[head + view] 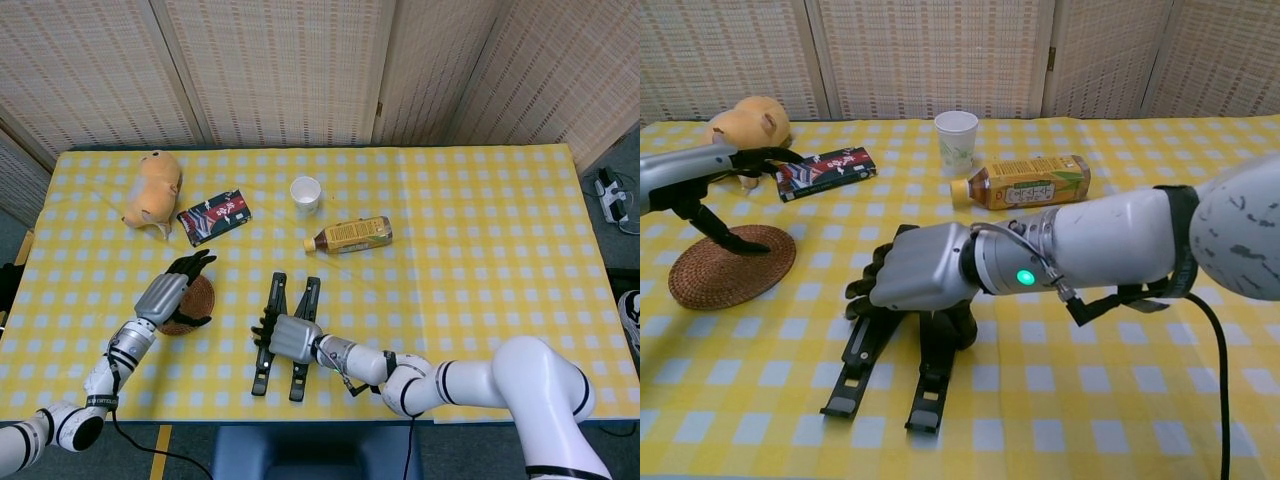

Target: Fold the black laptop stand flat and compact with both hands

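Observation:
The black laptop stand point(277, 292) lies on the yellow checked tablecloth near the front edge, its two legs point(862, 355) close together and pointing toward me. My right hand point(286, 338) lies over the stand's middle and grips it, fingers curled over the left leg and thumb pressed at the right one point(915, 280). The part under the hand is hidden. My left hand point(168, 294) hovers open above a woven coaster, well left of the stand, fingers spread and holding nothing point(702, 175).
The round woven coaster point(735, 270) sits under the left hand. Behind it are a yellow plush toy point(152, 187) and a dark snack packet point(214, 215). A paper cup point(305, 192) and a lying tea bottle point(352, 234) are beyond the stand.

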Controlling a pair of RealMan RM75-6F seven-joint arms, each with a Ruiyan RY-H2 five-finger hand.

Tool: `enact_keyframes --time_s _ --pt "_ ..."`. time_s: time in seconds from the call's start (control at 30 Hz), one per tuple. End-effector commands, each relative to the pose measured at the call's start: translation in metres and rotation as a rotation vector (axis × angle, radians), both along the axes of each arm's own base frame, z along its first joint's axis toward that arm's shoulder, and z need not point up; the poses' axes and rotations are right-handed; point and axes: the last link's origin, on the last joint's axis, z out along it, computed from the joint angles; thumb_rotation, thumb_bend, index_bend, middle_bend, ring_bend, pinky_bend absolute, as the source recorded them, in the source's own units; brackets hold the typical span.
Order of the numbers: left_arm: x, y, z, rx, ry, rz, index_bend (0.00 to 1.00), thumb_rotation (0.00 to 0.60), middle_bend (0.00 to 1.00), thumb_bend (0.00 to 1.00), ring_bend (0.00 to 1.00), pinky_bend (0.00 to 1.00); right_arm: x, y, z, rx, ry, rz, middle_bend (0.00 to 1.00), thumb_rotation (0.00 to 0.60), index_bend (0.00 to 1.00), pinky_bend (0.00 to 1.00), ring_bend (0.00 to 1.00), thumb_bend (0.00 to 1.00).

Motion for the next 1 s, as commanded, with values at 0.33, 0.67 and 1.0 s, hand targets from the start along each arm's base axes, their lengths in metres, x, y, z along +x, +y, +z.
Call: enact_keyframes --time_s 0.33,0.67,1.0 --pt "-0.001 -0.003 0.0 0.005 -0.011 -0.001 0.0 0.6 0.0 0.21 0.0 0.0 0.004 0.002 -0.003 -0.021 -0.008 0.01 0.24 0.6 0.08 0.0 0.11 0.22" --pt "0.001 -0.005 0.0 0.004 -0.008 -0.009 0.0 0.6 0.0 0.21 0.0 0.0 0.002 0.001 0.01 -0.038 -0.089 -0.002 0.38 0.6 0.26 0.03 0.23 0.22" --pt "0.007 -0.004 0.003 0.03 0.01 -0.028 0.0 0.6 0.0 0.21 0.0 0.0 -0.004 -0.002 0.019 -0.046 -0.149 -0.024 0.37 0.6 0.27 0.05 0.26 0.22"
